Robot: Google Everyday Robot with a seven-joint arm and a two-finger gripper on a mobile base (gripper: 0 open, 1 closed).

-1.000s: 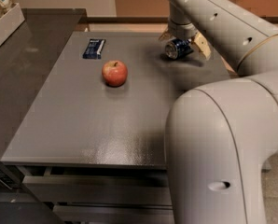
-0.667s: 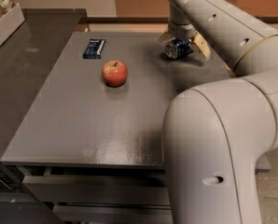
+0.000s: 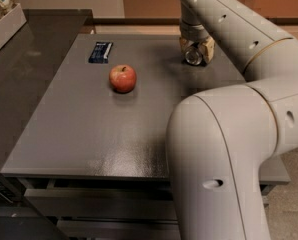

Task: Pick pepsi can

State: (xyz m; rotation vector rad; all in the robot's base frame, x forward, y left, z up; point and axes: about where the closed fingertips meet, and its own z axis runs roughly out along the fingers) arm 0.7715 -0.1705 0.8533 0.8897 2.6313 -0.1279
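The pepsi can (image 3: 193, 57) is at the far right of the grey table (image 3: 89, 134). Only its silver round end and a dark rim show, facing the camera. My gripper (image 3: 195, 53) reaches down from the arm above, with one tan finger (image 3: 208, 47) on each side of the can. The fingers are still closing on it. The can rests on the table.
A red apple (image 3: 122, 78) sits mid-table, left of the can. A flat dark blue packet (image 3: 100, 52) lies at the far left. A white tray (image 3: 6, 26) with snack bags stands on the dark counter to the left. My arm's large elbow (image 3: 219, 154) fills the front right.
The can's blue side showed before, lying beside the gripper. Now its silver end faces the camera between the fingers. The apple and packet have not moved.
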